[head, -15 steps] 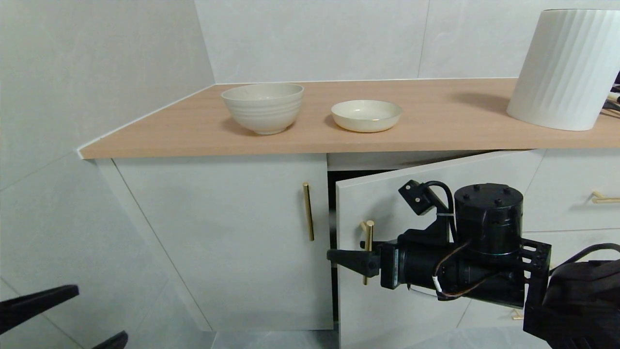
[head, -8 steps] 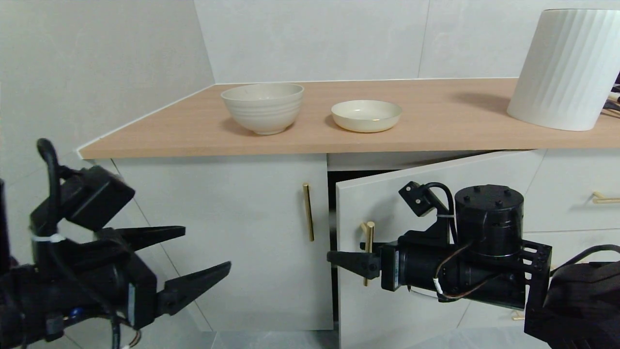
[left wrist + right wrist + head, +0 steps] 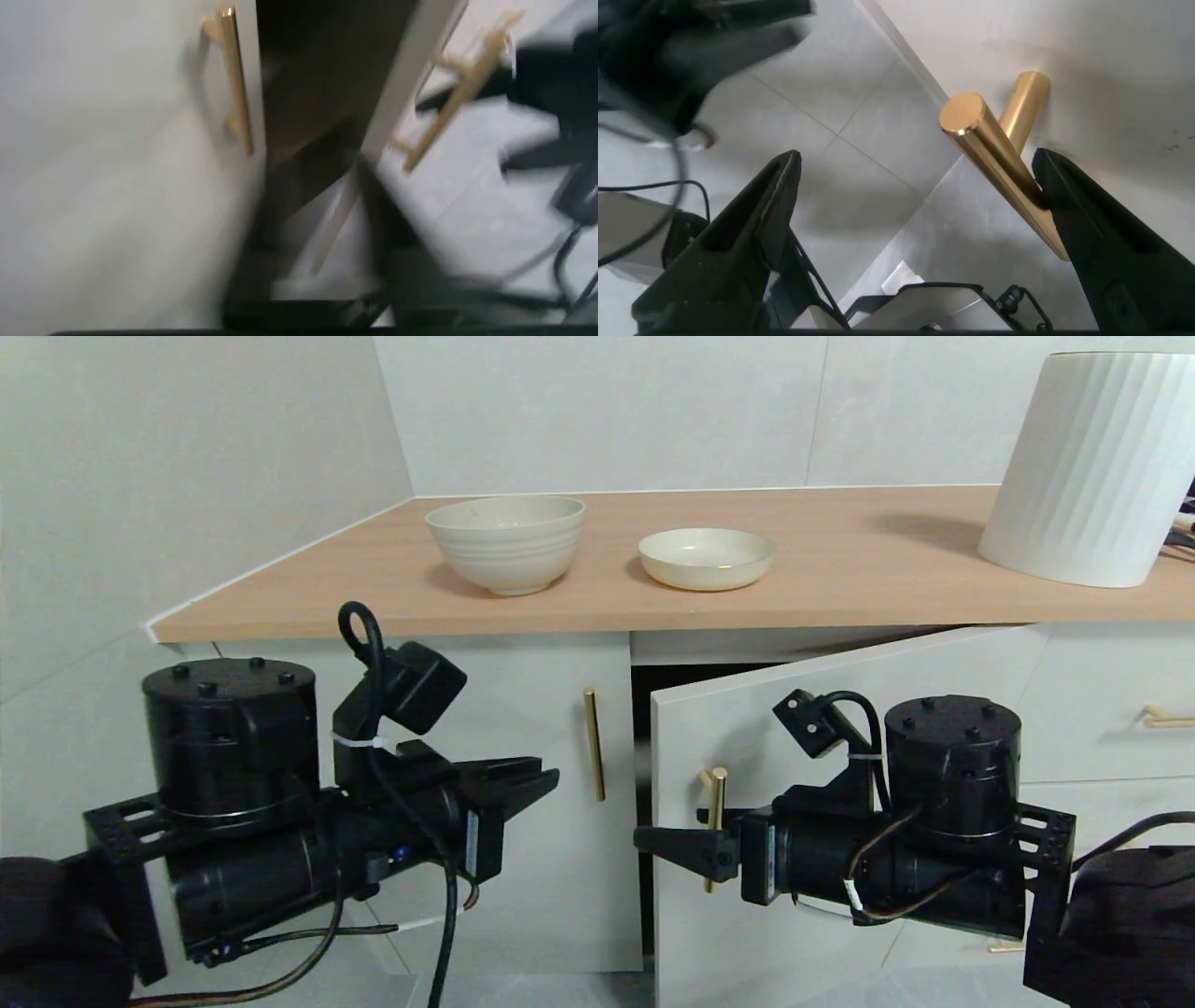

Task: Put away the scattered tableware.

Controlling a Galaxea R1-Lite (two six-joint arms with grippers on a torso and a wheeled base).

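Now you are holding the right end effector (image 3: 674,845) wide open astride the handle (image 3: 999,154), gripping nothing; centring before closing is advisable. Bowl (image 3: 507,541) and dish (image 3: 707,558) are sitting on the counter (image 3: 840,593).

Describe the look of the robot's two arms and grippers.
Both arms are matte black: the left gripper and right gripper each taper from a boxy wrist topped by a bolted cylindrical joint. A small camera block, black looped cable and white zip tie ride each wrist.

The ribbed white container (image 3: 1092,467) is cut off at the right.
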